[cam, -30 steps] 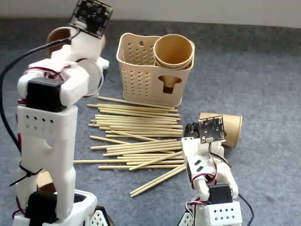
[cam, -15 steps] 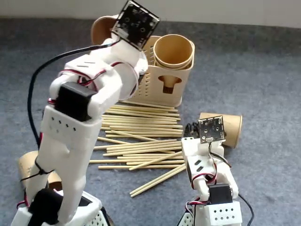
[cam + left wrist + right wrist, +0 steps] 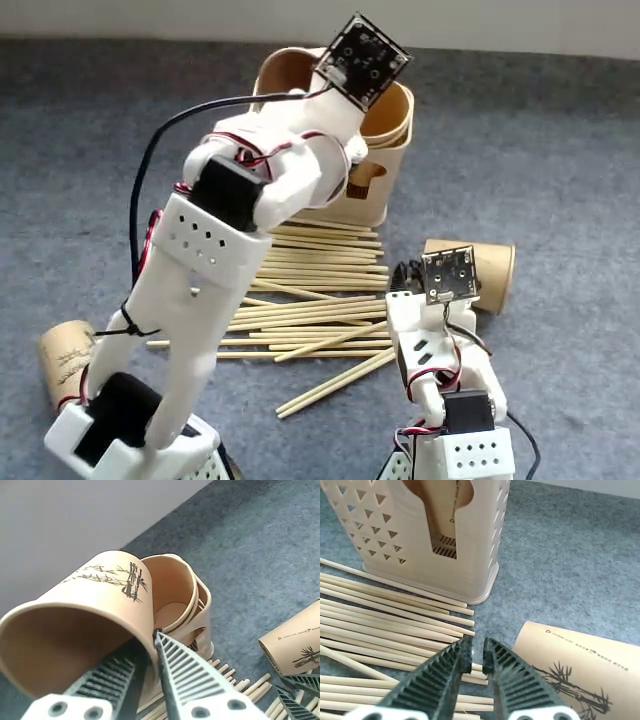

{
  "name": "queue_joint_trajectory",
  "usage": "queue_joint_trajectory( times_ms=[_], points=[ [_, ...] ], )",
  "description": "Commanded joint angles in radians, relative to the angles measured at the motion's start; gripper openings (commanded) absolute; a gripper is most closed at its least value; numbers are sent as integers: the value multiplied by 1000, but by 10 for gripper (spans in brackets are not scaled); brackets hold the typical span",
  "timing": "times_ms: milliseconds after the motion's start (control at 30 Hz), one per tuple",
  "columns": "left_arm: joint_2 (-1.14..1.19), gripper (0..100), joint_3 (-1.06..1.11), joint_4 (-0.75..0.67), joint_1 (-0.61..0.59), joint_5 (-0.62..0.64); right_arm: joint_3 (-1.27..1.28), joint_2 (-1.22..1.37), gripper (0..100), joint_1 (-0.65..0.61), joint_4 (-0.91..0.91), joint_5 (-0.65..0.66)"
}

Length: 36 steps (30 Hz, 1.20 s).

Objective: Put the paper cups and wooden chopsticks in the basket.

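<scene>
My left gripper (image 3: 152, 645) is shut on the rim of a paper cup (image 3: 85, 615) printed with bamboo. In the high view that cup (image 3: 285, 75) hangs tilted over the back left of the beige basket (image 3: 385, 180). Nested paper cups (image 3: 398, 112) stand inside the basket. Wooden chopsticks (image 3: 310, 290) lie piled on the carpet in front of it. My right gripper (image 3: 477, 655) sits low over the chopsticks (image 3: 385, 625), shut with nothing in it. A paper cup (image 3: 570, 660) lies on its side right beside it, seen from above as the fallen cup (image 3: 490, 270).
Another paper cup (image 3: 65, 360) lies on its side at the near left, beside the left arm's base. The right arm (image 3: 440, 350) stands at the near right. Grey carpet lies bare to the right of the basket and at the far left.
The left arm has swung from the far left rightward with the cup, bringing it over the basket. Its move uncovered the fallen cup at near left. The right arm stayed still.
</scene>
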Motion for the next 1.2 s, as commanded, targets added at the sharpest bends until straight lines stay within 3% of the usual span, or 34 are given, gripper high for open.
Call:
queue_joint_trajectory(
  times_ms=[0, 133, 300, 500, 900, 1167],
  points=[
    [-5, 7, -47, -25, 33, 2, -8, -16, 52, 10, -27, 12],
    [-5, 30, -44, -43, 25, 6, -8, -16, 52, 10, -27, 12],
    [-5, 163, -41, -44, 24, 8, -8, -16, 52, 10, -27, 12],
    [-5, 168, -47, -58, 25, 8, -8, -16, 52, 10, -27, 12],
    [114, 168, -48, -275, 8, 9, -8, -16, 52, 5, -27, 12],
    [102, 168, -48, -242, 8, 9, -8, -16, 52, 5, -27, 12]
  ],
)
